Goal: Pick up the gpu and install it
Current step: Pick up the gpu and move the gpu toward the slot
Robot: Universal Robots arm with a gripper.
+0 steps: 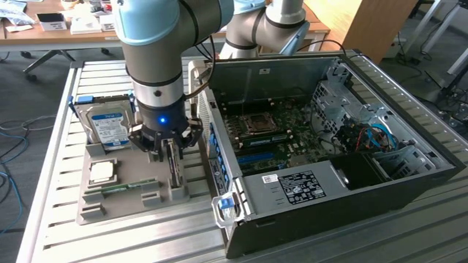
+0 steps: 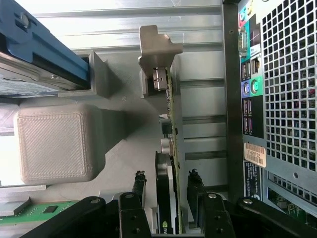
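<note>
Wrist view is showing you the gpu (image 2: 171, 124) standing on edge in the gray holder (image 2: 124, 124), just beside the computer case (image 2: 282, 99). If the fingers are closing off-centre, the card is risking tilting or jamming in its slot. The gripper (image 2: 167, 176) is straddling it, jaws spread wide, pinching nothing yet.

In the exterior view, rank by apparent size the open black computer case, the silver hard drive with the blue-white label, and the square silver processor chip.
Largest: open black computer case
Then: silver hard drive
Smallest: square silver processor chip
</note>
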